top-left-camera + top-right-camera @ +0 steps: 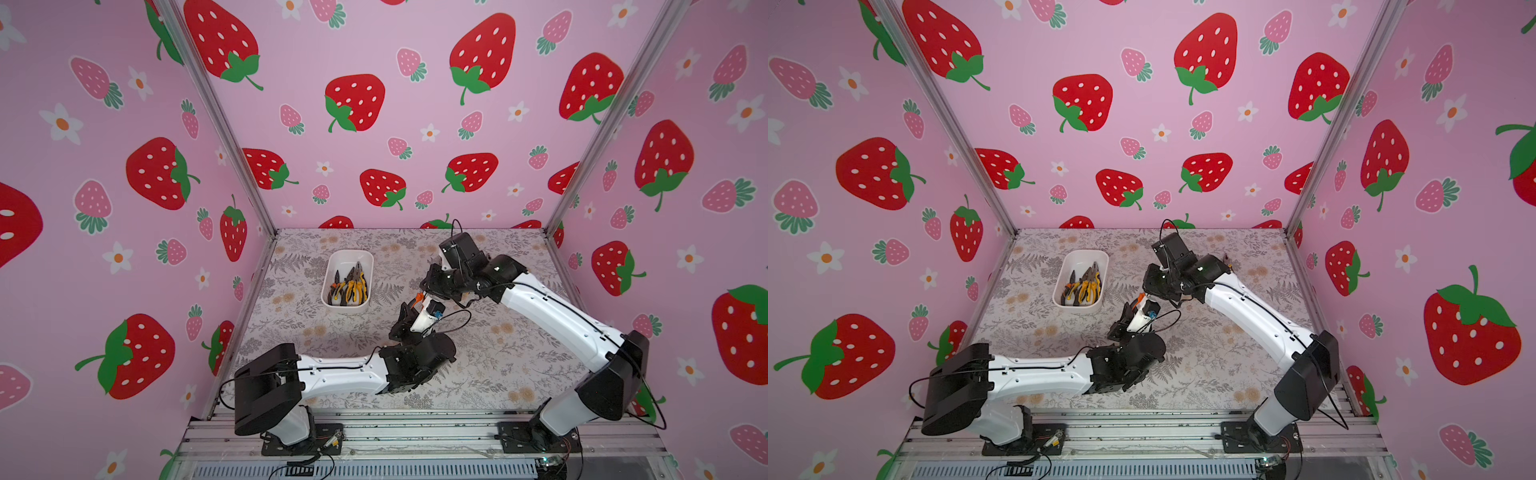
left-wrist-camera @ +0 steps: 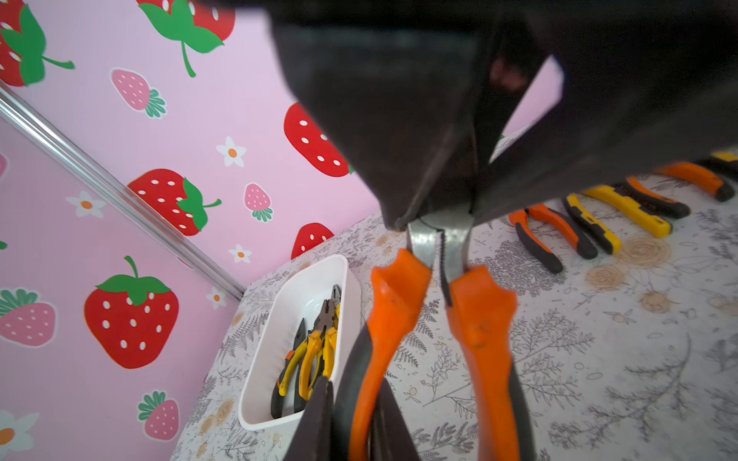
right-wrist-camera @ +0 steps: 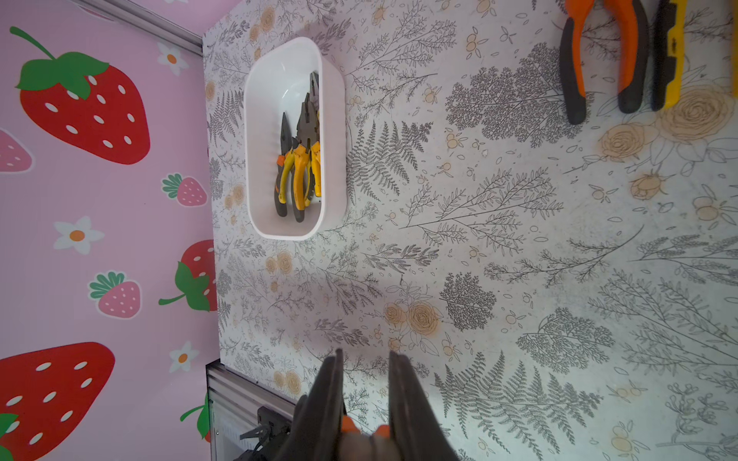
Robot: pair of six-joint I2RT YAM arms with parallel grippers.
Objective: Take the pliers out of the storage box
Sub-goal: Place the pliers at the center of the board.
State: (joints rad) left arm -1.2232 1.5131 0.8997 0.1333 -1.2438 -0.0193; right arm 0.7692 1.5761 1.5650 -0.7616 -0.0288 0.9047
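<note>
Handover | orange-handled pliers (image 2: 399,303): right gripper (image 2: 437,217) pinches the steel head, left gripper (image 2: 353,399) pinches one handle | storage box (image 2: 255,383) near but apart from my left fingers (image 2: 315,423) | I release left only once right holds firm.

A fern-and-rose printed tabletop (image 1: 498,365) lies between pink strawberry-patterned walls (image 1: 395,62) with aluminium corner posts (image 1: 218,120).

One shallow white plastic storage box (image 3: 259,99) held three yellow-handled metal pliers (image 3: 297,171). Outside it were one raised orange-handled pair (image 2: 475,319) and at least four orange- or yellow-handled pairs (image 2: 559,227) in a row.
</note>
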